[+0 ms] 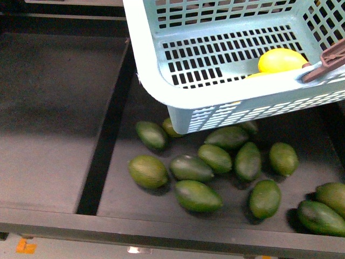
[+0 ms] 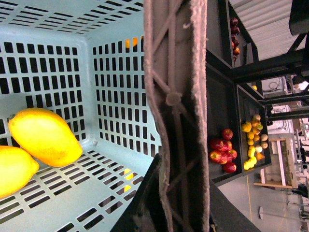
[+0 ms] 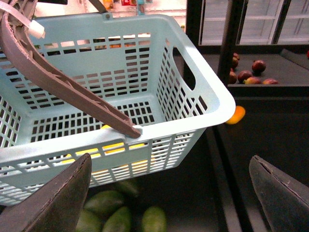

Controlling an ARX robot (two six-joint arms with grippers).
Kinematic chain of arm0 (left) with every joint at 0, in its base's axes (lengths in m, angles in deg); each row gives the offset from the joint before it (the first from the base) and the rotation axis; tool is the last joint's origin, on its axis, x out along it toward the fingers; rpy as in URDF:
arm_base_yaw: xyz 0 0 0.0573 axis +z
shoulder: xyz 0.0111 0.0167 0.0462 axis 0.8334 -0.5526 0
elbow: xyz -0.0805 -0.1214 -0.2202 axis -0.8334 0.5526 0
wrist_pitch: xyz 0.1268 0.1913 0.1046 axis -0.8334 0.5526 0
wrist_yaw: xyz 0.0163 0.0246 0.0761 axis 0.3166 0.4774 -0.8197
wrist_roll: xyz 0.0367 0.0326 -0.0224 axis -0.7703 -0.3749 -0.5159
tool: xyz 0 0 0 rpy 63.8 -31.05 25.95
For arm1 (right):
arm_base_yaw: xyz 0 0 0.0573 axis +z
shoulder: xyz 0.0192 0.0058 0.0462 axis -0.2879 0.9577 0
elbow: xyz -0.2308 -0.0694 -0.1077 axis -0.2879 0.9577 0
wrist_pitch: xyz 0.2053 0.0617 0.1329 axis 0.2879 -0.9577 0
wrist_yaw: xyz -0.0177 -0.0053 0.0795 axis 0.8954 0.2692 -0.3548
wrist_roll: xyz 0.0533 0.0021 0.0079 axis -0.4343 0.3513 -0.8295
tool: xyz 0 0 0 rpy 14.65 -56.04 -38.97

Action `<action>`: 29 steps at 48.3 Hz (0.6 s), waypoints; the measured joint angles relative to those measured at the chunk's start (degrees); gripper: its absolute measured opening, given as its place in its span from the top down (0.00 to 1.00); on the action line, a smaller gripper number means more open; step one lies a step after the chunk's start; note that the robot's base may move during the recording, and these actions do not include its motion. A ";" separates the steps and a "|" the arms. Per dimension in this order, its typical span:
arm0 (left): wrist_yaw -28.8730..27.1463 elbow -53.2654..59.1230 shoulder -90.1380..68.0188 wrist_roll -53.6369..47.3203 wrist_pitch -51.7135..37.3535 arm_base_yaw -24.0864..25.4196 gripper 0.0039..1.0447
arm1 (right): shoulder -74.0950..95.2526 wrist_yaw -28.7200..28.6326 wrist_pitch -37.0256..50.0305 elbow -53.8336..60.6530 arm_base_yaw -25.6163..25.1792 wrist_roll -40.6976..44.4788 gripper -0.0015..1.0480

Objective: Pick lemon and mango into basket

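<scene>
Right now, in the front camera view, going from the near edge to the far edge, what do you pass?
Pale floor strip with an orange marker → dark front rail of the bin → dark green oval fruits on the bin floor → light teal slotted plastic basket holding a yellow fruit.

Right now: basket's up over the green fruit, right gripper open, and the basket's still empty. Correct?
Not empty. The left wrist view shows two yellow fruits lying on the floor of the basket, and the front view shows one too. The rest holds: the basket hangs over the green fruits, and the right gripper is open.
</scene>
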 joint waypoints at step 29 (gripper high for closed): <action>-1.46 0.00 0.04 -0.09 0.00 1.07 0.94 | 0.04 -0.37 -0.02 0.02 -0.04 0.00 0.08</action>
